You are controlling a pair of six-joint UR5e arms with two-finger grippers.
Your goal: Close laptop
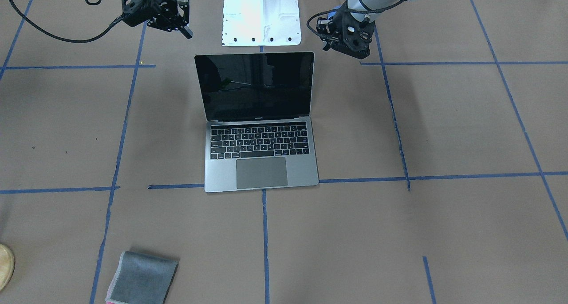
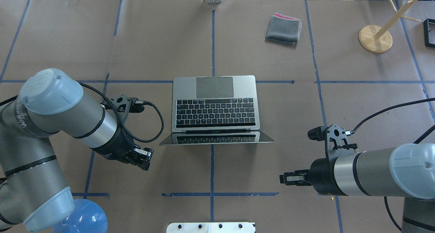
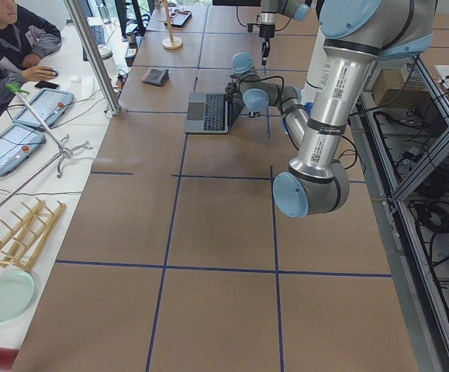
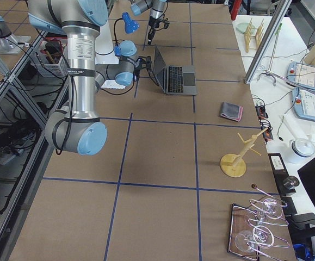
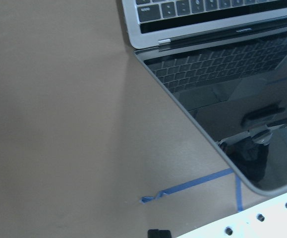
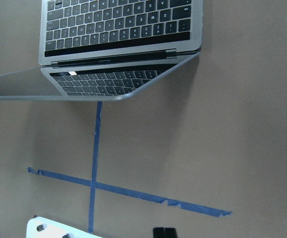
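The laptop sat open in the middle of the bench, so the left fingers or right fingers, both pressed together and empty, probably needed to reach behind the top edge of the lid and push it down slowly.

brown table carries open laptop, grey cloth.
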